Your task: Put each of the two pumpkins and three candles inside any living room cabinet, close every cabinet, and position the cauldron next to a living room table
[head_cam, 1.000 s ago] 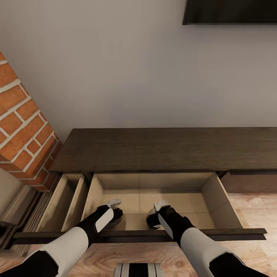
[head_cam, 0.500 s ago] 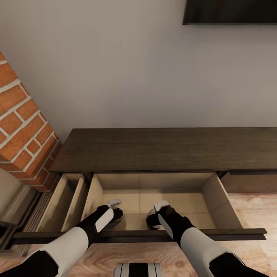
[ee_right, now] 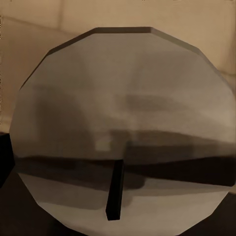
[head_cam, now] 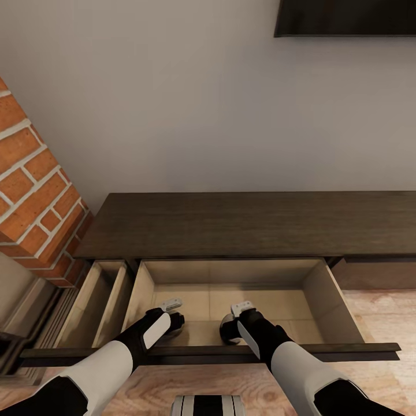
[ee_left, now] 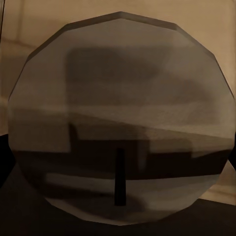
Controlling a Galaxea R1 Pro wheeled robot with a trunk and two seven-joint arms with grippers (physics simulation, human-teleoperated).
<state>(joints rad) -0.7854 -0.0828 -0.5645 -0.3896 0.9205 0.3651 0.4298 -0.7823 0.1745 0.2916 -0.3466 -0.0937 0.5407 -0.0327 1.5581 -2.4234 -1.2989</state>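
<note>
Just beyond the dark drawer front [head_cam: 219, 351], found the left gripper [head_cam: 173, 315] and the right gripper [head_cam: 234, 320] dipped side by side into the wide open drawer [head_cam: 323, 294] of the cabinet [head_cam: 248, 225], each with a dark rounded shape beneath it. Read those shapes, from the wrist views, as the left candle [ee_left: 118, 123] and the right candle [ee_right: 123, 128], both low over the pale drawer floor, near its front and apart from each other. Could not tell whether either pair of fingers was spread or clamped (no fingertip caught in either wrist view), nor whether the candles already rested on the wood. Judged the step to be setting both down, so best done by lowering until the bases sat flat, loosening gently, then lifting straight up clear of the front before any push to close. Saw each grey disc face turned toward its camera, with a black wick [ee_left: 119, 177] [ee_right: 114, 191] rising from it, and so took the long axis to run roughly along the gripper's line and the wick end to point back at the wrist. Noted a narrower drawer [head_cam: 104, 300] open alongside, also to be shut. Farther off, made out the fireplace brick [head_cam: 34, 190] and the TV [head_cam: 346, 17].
</note>
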